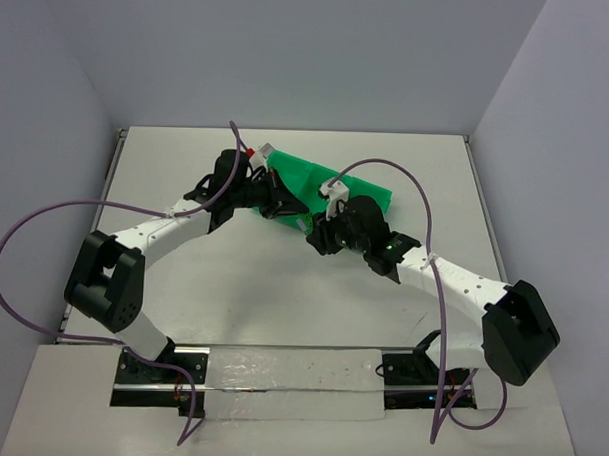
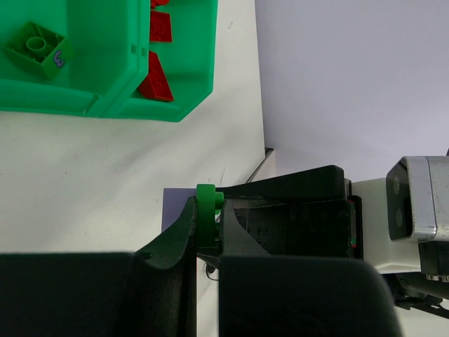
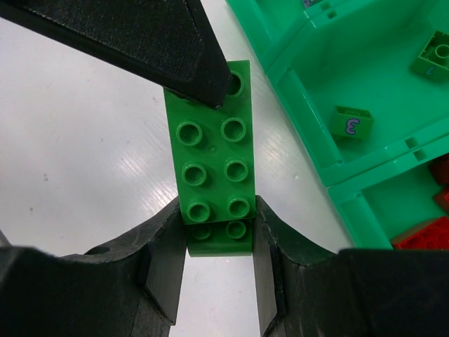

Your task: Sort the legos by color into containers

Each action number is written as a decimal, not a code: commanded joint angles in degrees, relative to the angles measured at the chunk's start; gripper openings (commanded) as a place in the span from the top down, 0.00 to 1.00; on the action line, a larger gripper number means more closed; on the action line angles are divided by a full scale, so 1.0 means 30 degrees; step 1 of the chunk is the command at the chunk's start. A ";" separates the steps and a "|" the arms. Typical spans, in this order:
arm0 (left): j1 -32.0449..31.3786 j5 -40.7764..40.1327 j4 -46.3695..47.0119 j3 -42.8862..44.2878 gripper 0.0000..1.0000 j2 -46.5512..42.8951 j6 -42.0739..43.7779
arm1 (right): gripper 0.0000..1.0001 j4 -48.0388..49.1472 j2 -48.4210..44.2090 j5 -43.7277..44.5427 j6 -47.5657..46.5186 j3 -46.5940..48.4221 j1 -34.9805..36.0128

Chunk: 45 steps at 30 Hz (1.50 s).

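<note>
Squeezing a long green brick point(image 3: 210, 161) above the table point(image 3: 84, 140) by the tray point(image 3: 309, 133), the right gripper point(image 3: 219, 240) is closed. The left gripper point(image 2: 208, 225) pinches maybe another green piece point(image 2: 205, 200). Some green bricks point(image 3: 351, 121) and red bricks point(image 2: 158, 81) already sit sorted.

A "3" is printed on one green brick point(image 3: 351, 123).

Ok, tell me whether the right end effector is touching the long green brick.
Touching. The right wrist view shows the right end effector closed on the long green brick, with both fingers pressed against its sides and no gap.
</note>
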 commanded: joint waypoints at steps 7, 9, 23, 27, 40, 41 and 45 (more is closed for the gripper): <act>-0.0118 0.0591 0.0719 0.0308 1.00 -0.0625 -0.0489 | 1.00 -0.1464 0.0268 0.3907 0.0094 0.0468 0.0109; -0.0084 0.0415 0.0670 0.0297 1.00 -0.0625 -0.0523 | 1.00 -0.1681 0.0266 0.4334 -0.0008 0.0514 0.0132; 0.0810 0.0044 0.0089 0.1265 1.00 -0.0294 -0.0528 | 1.00 -0.3697 0.0967 0.6868 -0.0404 0.1041 0.0270; 0.1565 0.0203 -0.0205 0.1320 1.00 -0.0690 -0.0333 | 1.00 -0.3852 0.0814 0.7411 -0.0569 0.1019 0.0250; 0.2161 0.0627 0.1195 0.0340 1.00 -0.1242 -0.1298 | 1.00 -0.4053 0.1537 0.7052 -0.0480 0.1637 0.0455; 0.2161 0.0715 0.1437 0.0252 1.00 -0.1198 -0.1452 | 1.00 -0.3853 0.1512 0.6071 -0.0438 0.1592 0.0455; 0.2161 0.0689 0.1615 0.0103 1.00 -0.1124 -0.1509 | 1.00 -0.3284 0.1773 0.4075 0.0044 0.1576 0.0481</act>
